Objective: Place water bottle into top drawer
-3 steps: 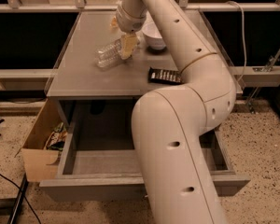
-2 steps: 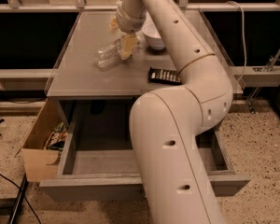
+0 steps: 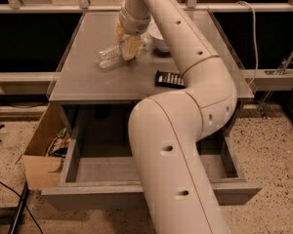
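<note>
The water bottle (image 3: 109, 57), clear and ribbed, lies on its side on the grey cabinet top (image 3: 88, 82), left of centre. My gripper (image 3: 128, 46) reaches down from above and sits over the bottle's right end, touching or just above it. The bottle's cap end is hidden behind the gripper. The top drawer (image 3: 88, 197) is pulled out wide below the cabinet top, and the part of its floor that shows is bare. My own arm (image 3: 176, 145) crosses in front of the drawer's middle and right and hides much of it.
A white bowl (image 3: 159, 39) stands on the cabinet top just right of the gripper. A dark candy bar (image 3: 170, 79) lies nearer the front edge. An open cardboard box (image 3: 39, 155) with wrappers in it stands on the floor left of the drawer.
</note>
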